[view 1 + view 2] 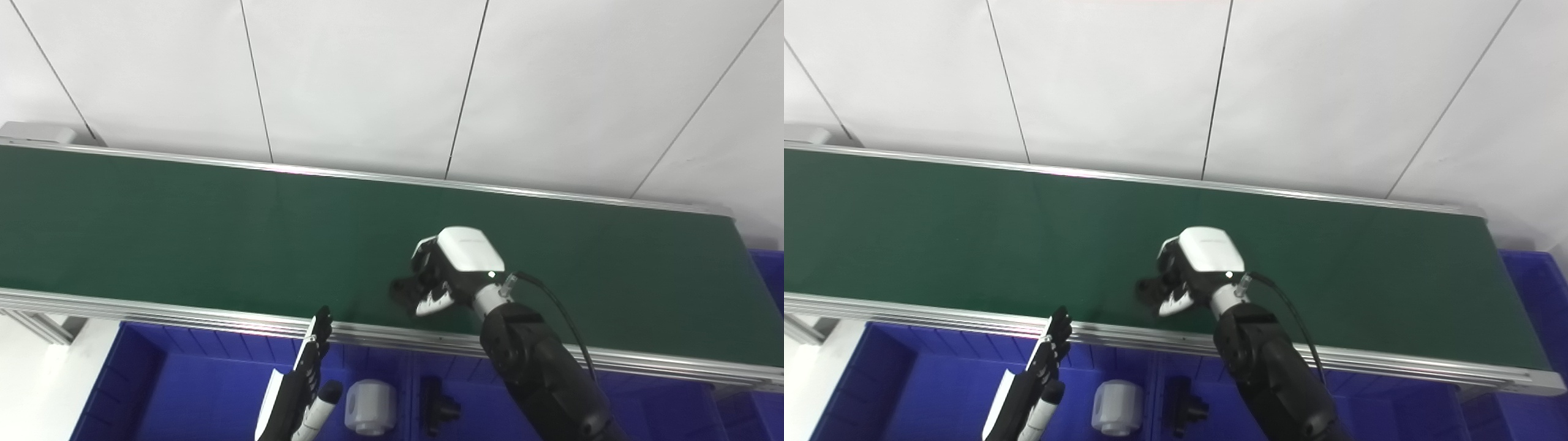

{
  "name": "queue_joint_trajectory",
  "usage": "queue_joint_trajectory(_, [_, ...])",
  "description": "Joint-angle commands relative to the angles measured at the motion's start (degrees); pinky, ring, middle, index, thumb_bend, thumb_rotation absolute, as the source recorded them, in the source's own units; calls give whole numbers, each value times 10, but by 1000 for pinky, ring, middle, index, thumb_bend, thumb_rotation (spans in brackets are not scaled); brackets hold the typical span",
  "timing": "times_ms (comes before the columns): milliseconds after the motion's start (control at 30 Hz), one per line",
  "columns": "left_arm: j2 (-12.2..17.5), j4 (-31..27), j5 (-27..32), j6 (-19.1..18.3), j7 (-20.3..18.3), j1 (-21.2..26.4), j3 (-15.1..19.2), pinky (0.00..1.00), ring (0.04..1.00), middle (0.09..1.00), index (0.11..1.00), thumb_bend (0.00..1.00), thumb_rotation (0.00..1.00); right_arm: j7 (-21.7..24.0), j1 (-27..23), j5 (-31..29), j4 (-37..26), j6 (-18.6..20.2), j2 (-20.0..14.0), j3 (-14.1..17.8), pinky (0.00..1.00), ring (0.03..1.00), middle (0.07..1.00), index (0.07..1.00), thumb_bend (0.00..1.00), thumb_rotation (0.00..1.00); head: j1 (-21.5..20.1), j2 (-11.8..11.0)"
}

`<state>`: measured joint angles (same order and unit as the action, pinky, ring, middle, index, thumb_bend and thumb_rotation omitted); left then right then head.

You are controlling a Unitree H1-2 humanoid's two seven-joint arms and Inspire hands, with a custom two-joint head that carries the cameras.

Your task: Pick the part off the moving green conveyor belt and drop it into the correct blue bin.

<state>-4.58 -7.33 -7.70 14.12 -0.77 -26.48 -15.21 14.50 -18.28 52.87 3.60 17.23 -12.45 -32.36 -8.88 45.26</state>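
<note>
The green conveyor belt [184, 233] runs across the view. My right hand [456, 266] is low over its front half, fingers curled on a small black part [401, 291] at the fingertips; the part also shows in the right eye view [1146, 291]. Whether the part touches the belt is unclear. My left hand [300, 386] is open with straight fingers, empty, over the blue bin [184, 380] below the belt's front rail.
The left blue bin holds a white cylinder [369, 407]. The neighbouring blue bin [643, 392] holds a black part [438, 407]. Another blue bin [768, 269] stands beyond the belt's right end. A metal rail [153, 309] edges the belt's front.
</note>
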Motion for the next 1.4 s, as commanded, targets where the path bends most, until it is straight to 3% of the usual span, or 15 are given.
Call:
queue_joint_trajectory(0, [-1,-23,2,5,1,1,0,1000,1000,1000,1000,782,925,32,-10,14,-61,15,-2,-1,283,371,483,557,507,0,-10,2])
queue_joint_trajectory(333, [25,-42,22,-13,-13,8,15,1000,1000,1000,1000,795,945,201,10,74,-234,55,-13,13,262,360,460,554,509,0,-77,21])
queue_joint_trajectory(467, [38,-55,44,-28,-22,10,22,1000,1000,1000,1000,795,935,233,40,88,-284,47,-20,18,271,368,461,549,510,0,-111,35])
queue_joint_trajectory(533, [45,-66,51,-40,-25,9,27,1000,1000,1000,1000,788,937,242,62,96,-309,38,-26,17,248,373,444,542,510,0,-128,43])
queue_joint_trajectory(600, [52,-77,58,-54,-29,10,32,1000,1000,1000,1000,798,942,248,87,102,-331,31,-30,19,259,410,492,499,517,0,-142,48])
queue_joint_trajectory(767, [69,-94,76,-80,-40,18,44,1000,1000,1000,1000,799,934,293,138,138,-367,39,-26,24,256,402,513,489,517,0,-187,67])
queue_joint_trajectory(867, [78,-106,84,-98,-47,24,52,1000,1000,1000,1000,796,940,302,164,159,-377,29,-21,27,259,373,482,531,511,0,-205,76])
queue_joint_trajectory(1033, [89,-120,101,-125,-56,34,64,1000,1000,1000,1000,790,935,314,214,186,-381,25,-21,33,253,403,513,491,516,0,-236,87])
queue_joint_trajectory(1133, [92,-126,104,-139,-60,38,70,1000,1000,1000,1000,791,926,311,231,190,-377,18,-22,41,265,369,460,543,511,0,-242,89])
queue_joint_trajectory(1367, [96,-130,102,-148,-67,43,75,1000,1000,1000,1000,809,954,308,261,190,-370,-1,-42,69,224,357,452,533,513,0,-239,92])
